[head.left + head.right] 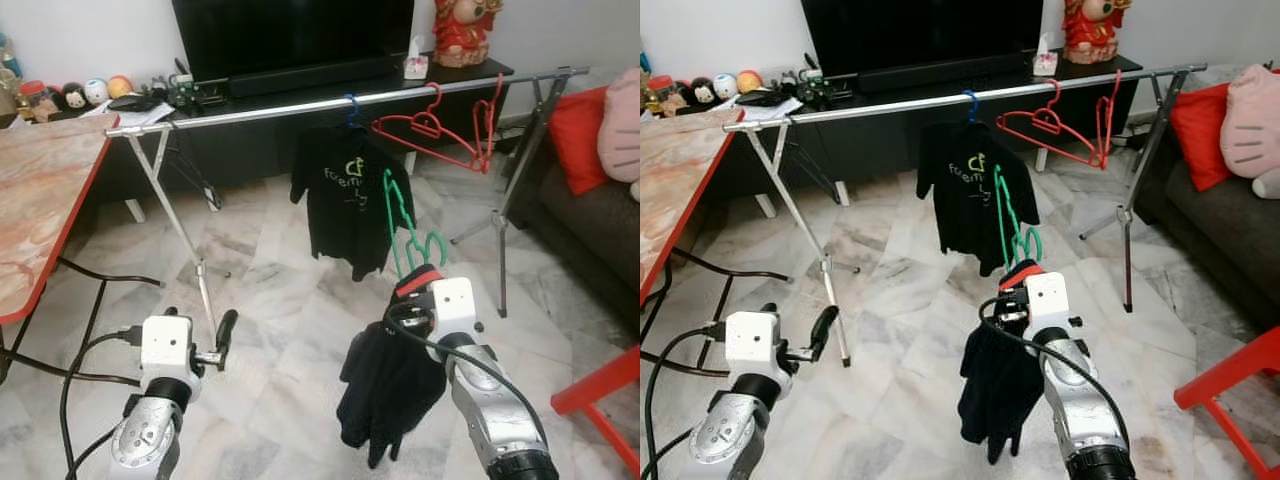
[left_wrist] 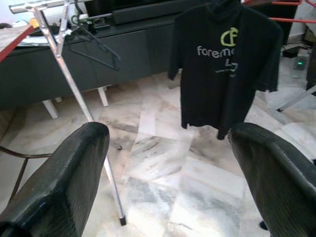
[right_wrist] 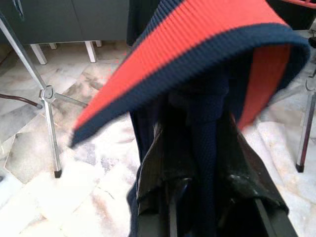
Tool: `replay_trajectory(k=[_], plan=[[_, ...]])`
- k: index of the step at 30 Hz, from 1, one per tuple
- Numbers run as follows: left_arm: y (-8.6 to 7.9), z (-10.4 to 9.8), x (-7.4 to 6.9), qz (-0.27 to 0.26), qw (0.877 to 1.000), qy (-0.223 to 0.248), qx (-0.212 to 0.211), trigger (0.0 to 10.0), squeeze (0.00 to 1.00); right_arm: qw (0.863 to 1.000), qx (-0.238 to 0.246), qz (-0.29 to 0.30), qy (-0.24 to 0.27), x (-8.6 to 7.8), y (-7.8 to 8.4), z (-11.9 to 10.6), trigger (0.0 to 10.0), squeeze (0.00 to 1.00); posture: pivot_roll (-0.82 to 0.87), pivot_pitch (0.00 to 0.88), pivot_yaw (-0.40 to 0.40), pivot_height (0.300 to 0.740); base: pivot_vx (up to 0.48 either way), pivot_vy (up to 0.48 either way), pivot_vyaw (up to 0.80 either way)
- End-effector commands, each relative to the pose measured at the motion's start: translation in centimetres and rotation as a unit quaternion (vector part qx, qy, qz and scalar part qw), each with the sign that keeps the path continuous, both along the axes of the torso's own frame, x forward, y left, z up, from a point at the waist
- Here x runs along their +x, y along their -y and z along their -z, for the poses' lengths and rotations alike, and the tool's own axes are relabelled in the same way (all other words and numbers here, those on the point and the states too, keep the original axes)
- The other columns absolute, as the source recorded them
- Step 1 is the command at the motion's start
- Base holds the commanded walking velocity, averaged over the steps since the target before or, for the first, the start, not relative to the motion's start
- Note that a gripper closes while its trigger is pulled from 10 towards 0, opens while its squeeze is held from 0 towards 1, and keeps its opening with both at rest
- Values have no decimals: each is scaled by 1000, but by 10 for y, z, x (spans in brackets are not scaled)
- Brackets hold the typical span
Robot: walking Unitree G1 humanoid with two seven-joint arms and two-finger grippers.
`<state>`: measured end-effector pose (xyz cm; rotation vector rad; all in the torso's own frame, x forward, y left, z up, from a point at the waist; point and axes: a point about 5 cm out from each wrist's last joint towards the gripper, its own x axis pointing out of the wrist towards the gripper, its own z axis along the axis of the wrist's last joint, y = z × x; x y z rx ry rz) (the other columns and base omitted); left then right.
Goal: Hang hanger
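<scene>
Two red hangers [image 1: 432, 130] sit empty on the right part of the long metal rail [image 1: 260, 105], which spans the room on folding legs in front of the dark TV cabinet [image 1: 250, 140]. Near the middle of the rail a black T-shirt [image 1: 345, 200] with pale green lettering hangs from a blue hanger [image 1: 351, 108].

The right gripper [image 1: 415, 290] is held up low in the near right, its fingers pinched together on a green hanger [image 1: 400, 225] that stands above it, below the rail and just in front of the T-shirt. A dark garment [image 1: 385, 385] with a red-and-navy ribbed collar [image 3: 192, 47] droops from that hanger, bunched around the fingers and hanging down toward the marble floor [image 1: 280, 300]. From the right wrist, the collar folds over the closed fingers and the cloth is caught between them.

The left gripper [image 1: 222, 340] is in the near left, close to the rail's left leg [image 1: 185, 235], with its fingers [image 2: 64, 177] spread wide and holding nothing.

At far left is a table [image 1: 45, 210] with a red edge. On the cabinet top are small round toys [image 1: 85, 93], a tissue box [image 1: 415, 62] and a red figurine [image 1: 465, 30], with a television [image 1: 290, 35] behind. A sofa with a red cushion [image 1: 578, 135] sits at far right.
</scene>
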<state>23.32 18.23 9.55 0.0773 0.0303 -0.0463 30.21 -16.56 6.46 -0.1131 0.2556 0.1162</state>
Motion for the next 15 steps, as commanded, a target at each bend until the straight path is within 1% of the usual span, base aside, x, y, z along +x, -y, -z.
replay_trajectory(k=[1,3,8,13,15], plan=[[0,-5,1,2,1000,6,-5,10000,0,1000,4,3,18,6,-1,-10,10000,0,-97,0,70,740,0,0,0],[1,-5,1,3,1000,5,-6,10000,0,1000,10,17,16,7,2,-10,10000,0,-97,0,69,740,0,0,0],[2,-5,1,3,1000,5,-7,10000,0,999,9,25,19,8,4,-10,10000,0,-98,0,68,740,0,0,0],[2,-4,0,0,1000,3,-5,10000,0,1000,11,22,12,8,1,-9,10000,0,-96,0,67,740,0,0,0],[1,-4,1,-1,1000,3,-5,10000,0,1000,9,14,10,8,-1,-9,10000,0,-92,0,66,740,0,0,-766]])
